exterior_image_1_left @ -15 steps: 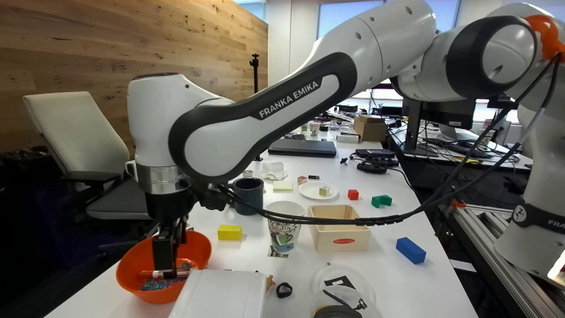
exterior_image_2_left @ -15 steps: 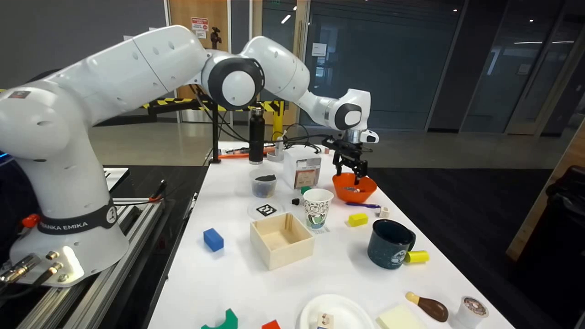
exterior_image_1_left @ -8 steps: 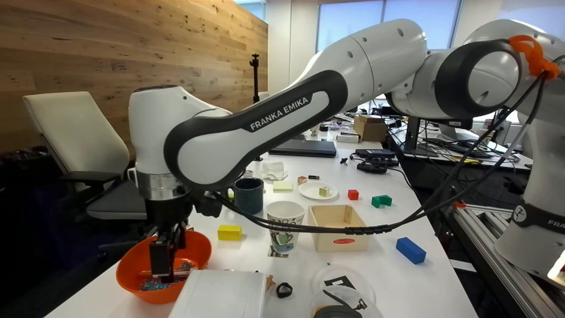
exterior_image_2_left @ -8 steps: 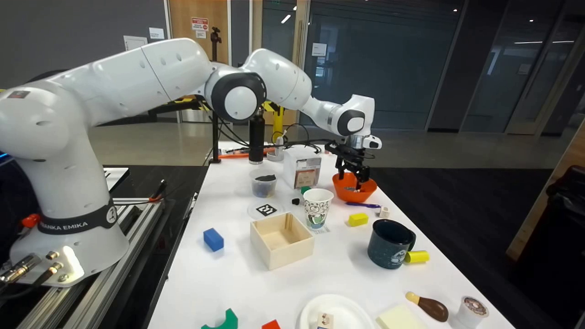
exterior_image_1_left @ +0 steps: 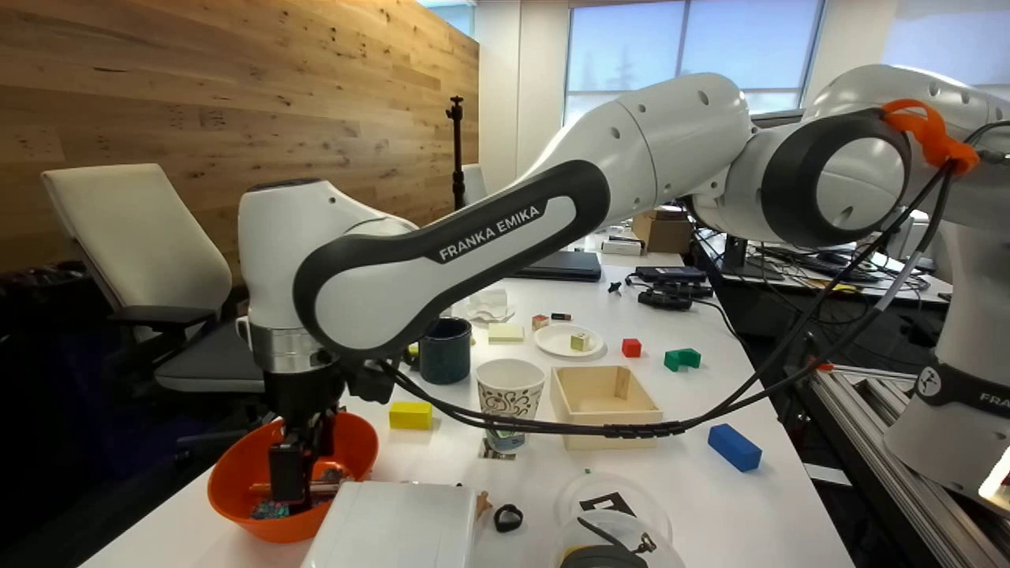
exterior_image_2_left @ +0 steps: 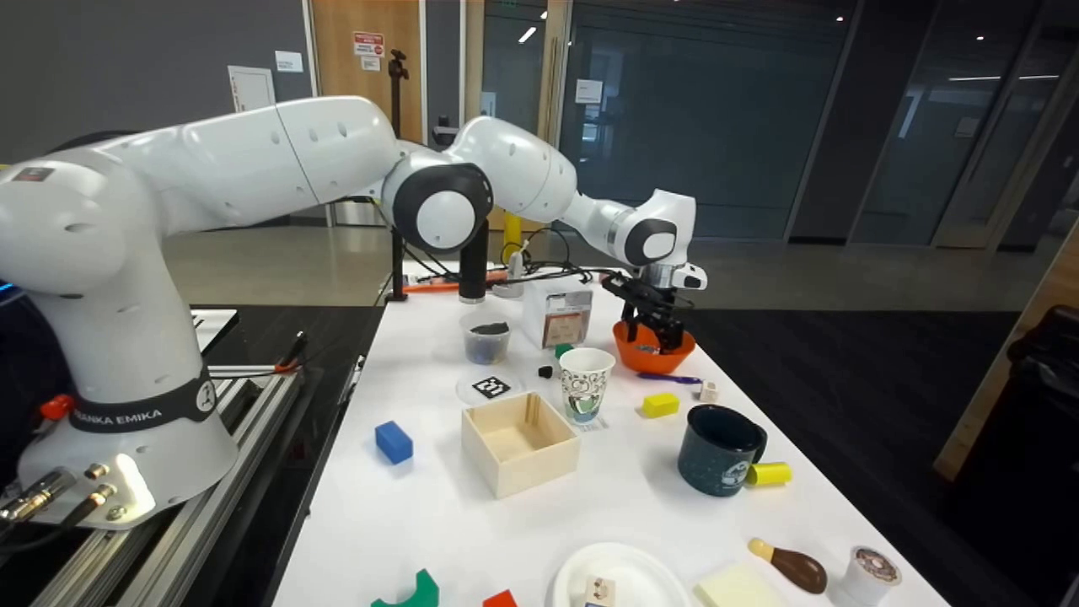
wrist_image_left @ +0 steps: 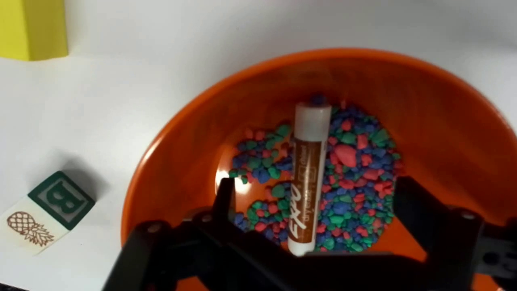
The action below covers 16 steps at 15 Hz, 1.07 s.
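You have a long white tabletop [exterior_image_2_left: 405,514] beneath it all, and the arm [exterior_image_1_left: 489,244] reaches out over it with its end pointing down. In both exterior views a white box [exterior_image_1_left: 398,525] stands near the orange bowl [wrist_image_left: 424,101], so favour a vertical path over any sideways swing there. Your fingers [wrist_image_left: 416,214] are spread wide inside the bowl's rim and pinch nothing; in the wrist view they stand one on each side of the marker [wrist_image_left: 307,178], apart from it. The marker lies on its side in the bowl, nearly square to the direction in which the fingers would close, which should suit a pinch across the barrel. It sits a little nearer the finger on that view's left, so centre on it first, and aim for the middle of the barrel so neither end dips. A letter block [wrist_image_left: 47,214] rests on the tabletop outside the bowl and shouldn't trouble you. Smallest are the coloured pebbles [wrist_image_left: 355,190], under and around the marker. You can't tell from these angles whether the fingertips touch them. Go only as deep as the barrel needs, and close slowly, since pebbles could wedge between the fingers and the marker.
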Available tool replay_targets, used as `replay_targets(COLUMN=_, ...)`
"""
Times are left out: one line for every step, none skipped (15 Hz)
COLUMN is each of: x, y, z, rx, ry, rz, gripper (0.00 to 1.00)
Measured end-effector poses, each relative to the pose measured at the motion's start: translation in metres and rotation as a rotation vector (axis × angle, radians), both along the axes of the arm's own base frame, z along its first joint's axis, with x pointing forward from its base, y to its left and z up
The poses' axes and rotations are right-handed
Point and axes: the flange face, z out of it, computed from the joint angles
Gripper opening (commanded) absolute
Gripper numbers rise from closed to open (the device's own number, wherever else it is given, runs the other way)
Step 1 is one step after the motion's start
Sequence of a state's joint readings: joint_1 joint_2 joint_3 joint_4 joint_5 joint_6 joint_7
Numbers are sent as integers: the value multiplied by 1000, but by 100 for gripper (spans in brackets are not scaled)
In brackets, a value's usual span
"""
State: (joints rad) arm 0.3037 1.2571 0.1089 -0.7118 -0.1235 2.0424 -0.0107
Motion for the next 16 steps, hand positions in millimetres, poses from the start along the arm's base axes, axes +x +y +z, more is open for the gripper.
replay_targets(x=1, y=0, z=-1, rx=3, ry=-2, rz=-2, gripper=74)
replay_targets(x=2, y=-1, z=-2, rx=6, ry=-3, rz=-4, gripper=66)
replay_targets(x=2, y=-1, z=-3, rx=10, ry=-4, rz=-5, gripper=59)
replay_targets(x=3, y=-1, z=-3, rx=12, ry=-6, rz=-6, gripper=52)
replay_targets(x=3, y=0, z=-3, rx=15, ry=-7, rz=-6, gripper=44)
replay_targets(x=3, y=0, z=-3, rx=17, ry=-8, rz=-7, gripper=38)
replay_targets(x=3, y=0, z=-3, rx=19, ry=-9, rz=-7, gripper=30)
replay_targets(x=4, y=1, z=-3, rx=21, ry=-10, rz=-7, gripper=23)
replay_targets(x=4, y=1, z=-4, rx=22, ry=-10, rz=-7, gripper=16)
replay_targets(x=4, y=1, z=-4, rx=23, ry=-10, rz=-7, gripper=9)
replay_targets(x=3, y=1, z=-4, rx=24, ry=-9, rz=-6, gripper=3)
replay_targets(x=3, y=2, z=-4, rx=24, ry=-9, rz=-5, gripper=0)
replay_targets(x=3, y=2, z=-4, rx=25, ry=-8, rz=-5, gripper=5)
replay_targets(x=3, y=2, z=-4, rx=25, ry=-8, rz=-4, gripper=5)
replay_targets(x=3, y=2, z=-3, rx=25, ry=-9, rz=-4, gripper=5)
replay_targets(x=4, y=2, z=-2, rx=26, ry=-11, rz=-4, gripper=5)
